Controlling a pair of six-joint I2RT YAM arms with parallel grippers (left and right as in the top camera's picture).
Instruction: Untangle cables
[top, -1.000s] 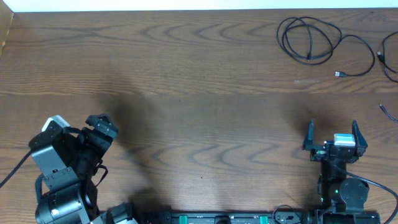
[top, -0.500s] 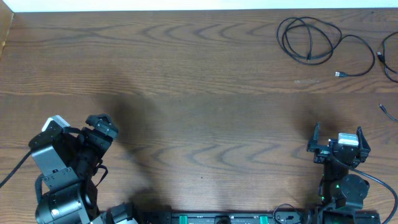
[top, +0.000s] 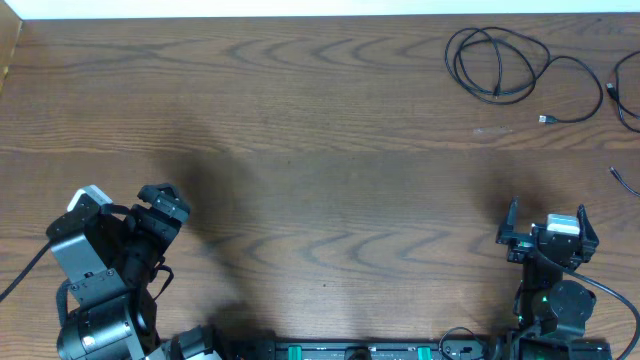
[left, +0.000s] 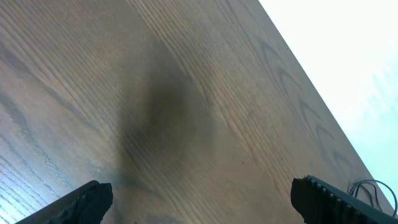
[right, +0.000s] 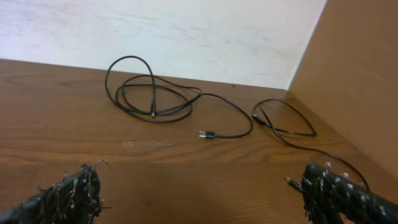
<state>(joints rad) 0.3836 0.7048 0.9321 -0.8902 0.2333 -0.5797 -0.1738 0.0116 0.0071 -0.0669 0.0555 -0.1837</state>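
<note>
At the near edge of the wood-grain surface (top: 320, 150), 2 arms are seen close to their bases. The left gripper (left: 200, 186) is held over the near-left part, its 2 fingers spread wide, and only bare wood and a soft shadow (left: 165, 118) are framed between them in the left wrist view. The right gripper (top: 547, 208) is held over the near-right part, pointed toward the far side, its fingers likewise spread wide and closed on no object.

Farther out on the right, a small plug end (right: 290, 181) is seen lying on the wood, its thin black cord running off toward the right edge; which cable it belongs to cannot be told.

Beyond it, well apart from both grippers, the cables are found in the far-right corner. A coiled black cable (top: 495, 65) is laid in several loose, overlapping loops near the far edge. 1 tail is carried out to the right and curved back to a USB-type plug (top: 547, 119), which rests on the near side of the coil. Just beside that tail, a second black cable (right: 283, 121) is laid in a narrow loop at the right edge, partly cut off in the overhead view. Whether the 2 cords touch cannot be told.

Behind everything, the surface is bounded by a white wall (right: 186, 31).
</note>
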